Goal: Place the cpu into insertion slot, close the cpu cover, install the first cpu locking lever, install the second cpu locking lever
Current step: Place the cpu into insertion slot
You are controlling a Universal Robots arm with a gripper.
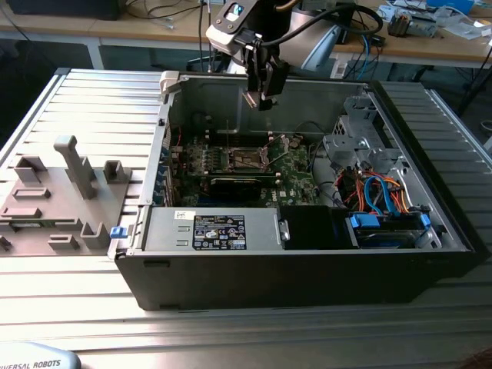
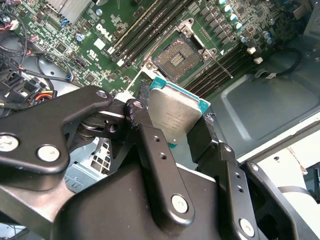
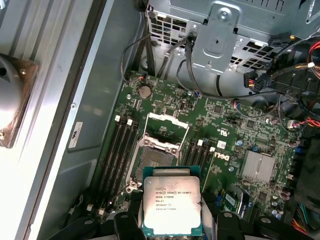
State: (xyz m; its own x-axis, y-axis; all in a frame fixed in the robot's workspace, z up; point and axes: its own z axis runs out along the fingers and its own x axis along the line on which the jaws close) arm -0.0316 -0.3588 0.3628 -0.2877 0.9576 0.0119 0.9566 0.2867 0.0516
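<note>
So the whole thing sits on a ribbed aluminium table, with a grey fixture tray off toward the exterior view's left. The big item is the open computer case, lying on its side with its insides facing up. The green motherboard lies flat on the case floor, and there's a power supply box with a label near the front wall. The gripper hangs over the open case up near the back wall, well clear of the board. In both wrist views its black fingers are clamped on the cpu, pinching it by two opposite edges with the silver top facing the cameras. So the cpu is up in the air, not touching anything on the board. The insertion slot is just past the chip's edge in the first wrist view, with its contact field exposed. The cpu cover is flipped up at one side of the slot, so it isn't lying over it.
</note>
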